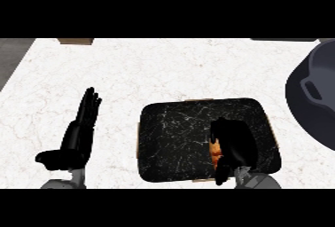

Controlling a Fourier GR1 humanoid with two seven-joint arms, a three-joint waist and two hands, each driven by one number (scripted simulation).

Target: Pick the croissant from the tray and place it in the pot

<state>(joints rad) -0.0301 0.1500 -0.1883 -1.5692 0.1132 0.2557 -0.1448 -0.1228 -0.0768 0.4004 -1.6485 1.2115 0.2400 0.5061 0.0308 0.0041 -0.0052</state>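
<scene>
Closely curled, the fingers of the right hand are closing down over the orange-brown croissant, which is lying on the lower right part of the square black marbled tray. Only a thin sliver of it is showing at the hand's left side. How far the fingers are wrapping under the pastry is hidden. If they are catching only its top, it could slip out during the lift and land back on the tray, or fall on the white marble counter short of the large dark grey pot at the right edge. The right hand is arching palm down, its grey forearm entering from the lower edge. At lower left, the left hand is resting open, fingers straight and together.
</scene>
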